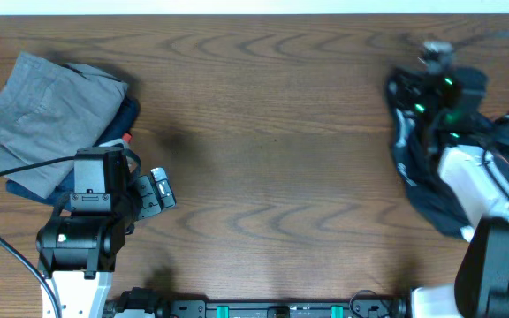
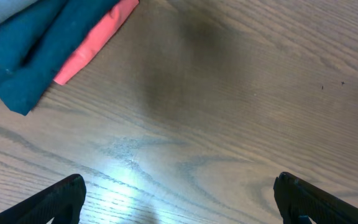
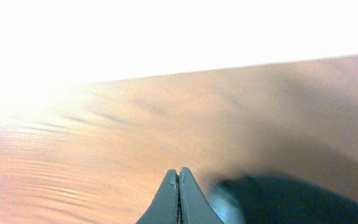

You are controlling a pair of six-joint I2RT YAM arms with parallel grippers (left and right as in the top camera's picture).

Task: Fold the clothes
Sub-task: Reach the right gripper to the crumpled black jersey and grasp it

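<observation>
You see the black jersey (image 1: 427,199) bunched at the bench's (image 1: 272,132) right edge. Your right gripper (image 3: 179,182) is pressed together beside it. Your left gripper (image 2: 179,200) is spread wide.

Left arm (image 1: 76,237): black housing noted above a white casing, black cable (image 1: 7,170) attached. Right arm (image 1: 467,172): white shell seen over black joints, green lights (image 1: 449,86) lit. Fingers (image 3: 165,205) recorded as dark grey, wedge-shaped.

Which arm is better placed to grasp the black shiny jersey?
Right: the shut right gripper sits at the black shiny jersey; the open left gripper is far off, by the navy folded garment.
</observation>
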